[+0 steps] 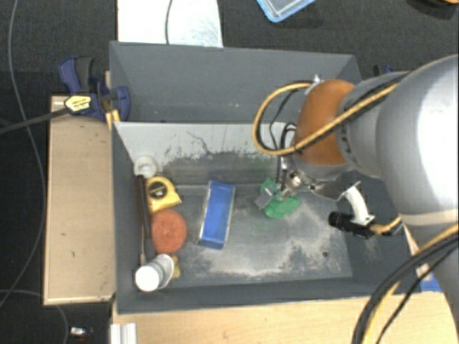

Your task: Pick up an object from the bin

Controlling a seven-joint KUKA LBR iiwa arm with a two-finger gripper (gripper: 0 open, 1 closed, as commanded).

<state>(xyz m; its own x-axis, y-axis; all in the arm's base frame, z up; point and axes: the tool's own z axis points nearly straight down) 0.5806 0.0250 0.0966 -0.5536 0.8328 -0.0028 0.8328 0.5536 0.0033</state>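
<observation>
Where the arm comes in from the right, its gripper (pixel 289 184) is low in the bin (pixel 229 84), right of the middle and near the foot of the back wall. It sits directly upon a small crumpled green thing (pixel 278 206), whose upper edge meets the gripper's tip, while the lower part lies on the bin floor. Whether the gripper is apart, together or clamped on the green thing cannot be told, as the orange wrist cover (pixel 323 124) and looped cables hide much of it. Just to the left, a blue block (pixel 216 214) lies lengthwise on the floor. Further left, by the left wall, are a yellow tape measure (pixel 161 192), a round orange-red pad (pixel 168 229) just below it, a white bottle (pixel 153 274) in the near corner, and a small white cap (pixel 145 165) in the far corner.
</observation>
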